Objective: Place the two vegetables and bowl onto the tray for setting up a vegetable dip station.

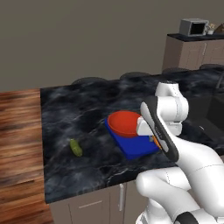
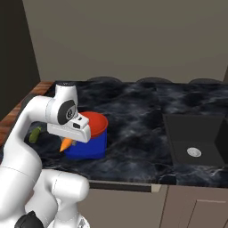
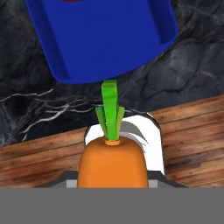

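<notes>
A: What sits nearest the hand camera?

B: The carrot point(image 3: 112, 162). Its orange body fills the bottom middle of the hand view, green stalks pointing up toward the tray point(image 3: 105, 39). The fingertips themselves show on both sides of it.

A: So is the gripper point(image 2: 67, 141) holding it?

B: It looks that way. In the right base view the orange tip pokes out just beneath the hand, lifted clear of the counter point(image 2: 133, 111), and the carrot sits right where the jaws meet. I read it as clamped on the carrot, jaws partly closed around it.

A: Where is the carrot relative to the tray?

B: Just off its near edge, above the dark marble. In the hand view the green top nearly reaches the tray's blue rim. In the left base view a sliver of orange shows at the tray's right corner beside the arm.

A: And on the tray?

B: The red-orange bowl point(image 1: 126, 123) rests on its far part; the near part of the blue floor is bare.

A: The other vegetable?

B: The yellow-green pickle point(image 1: 75, 147) lies on the counter well to the left of the tray, apart from everything. The right base view shows it point(image 2: 34, 133) beyond the arm's white link.

A: Farther back?

B: A sink point(image 2: 193, 139) is set into the counter to the right, and a microwave point(image 1: 194, 27) stands on a distant cabinet.
</notes>
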Available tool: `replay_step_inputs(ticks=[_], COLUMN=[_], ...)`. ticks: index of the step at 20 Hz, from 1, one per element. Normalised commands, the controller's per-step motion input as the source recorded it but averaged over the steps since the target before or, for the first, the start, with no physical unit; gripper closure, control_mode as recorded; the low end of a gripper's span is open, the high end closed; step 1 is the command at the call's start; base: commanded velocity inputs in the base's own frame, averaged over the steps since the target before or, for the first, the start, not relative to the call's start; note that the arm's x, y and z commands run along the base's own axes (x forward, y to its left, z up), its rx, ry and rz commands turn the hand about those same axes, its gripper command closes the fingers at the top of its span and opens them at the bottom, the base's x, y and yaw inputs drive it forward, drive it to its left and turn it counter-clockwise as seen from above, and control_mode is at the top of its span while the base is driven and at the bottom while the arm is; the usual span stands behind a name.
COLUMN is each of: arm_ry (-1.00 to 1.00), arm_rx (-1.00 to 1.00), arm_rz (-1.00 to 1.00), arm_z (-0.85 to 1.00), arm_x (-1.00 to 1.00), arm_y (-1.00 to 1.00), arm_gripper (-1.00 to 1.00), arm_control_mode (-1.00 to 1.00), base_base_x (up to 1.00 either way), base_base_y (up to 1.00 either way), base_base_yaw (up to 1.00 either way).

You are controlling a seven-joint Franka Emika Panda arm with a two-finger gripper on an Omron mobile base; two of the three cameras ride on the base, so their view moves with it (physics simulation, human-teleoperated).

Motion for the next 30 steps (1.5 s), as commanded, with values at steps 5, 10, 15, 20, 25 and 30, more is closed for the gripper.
replay_step_inputs(ticks=[5, 10, 15, 20, 25, 30], arm_ry=[0.0, 0.0, 0.0, 0.0, 0.0, 0.0], arm_rx=[0.0, 0.0, 0.0, 0.0, 0.0, 0.0], arm_rz=[0.0, 0.0, 0.0, 0.0, 0.0, 0.0], arm_z=[0.0, 0.0, 0.0, 0.0, 0.0, 0.0], arm_x=[0.0, 0.0, 0.0, 0.0, 0.0, 0.0], arm_y=[0.0, 0.0, 0.0, 0.0, 0.0, 0.0], arm_gripper=[1.0, 1.0, 1.0, 1.0, 1.0, 1.0], arm_control_mode=[1.0, 1.0, 1.0, 1.0, 1.0, 1.0], base_base_x=[0.26, 0.33, 0.23, 0.07, 0.0, 0.0], base_base_y=[0.01, 0.0, 0.0, 0.0, 0.0, 0.0], base_base_yaw=[0.01, 0.04, 0.02, 0.0, 0.0, 0.0])
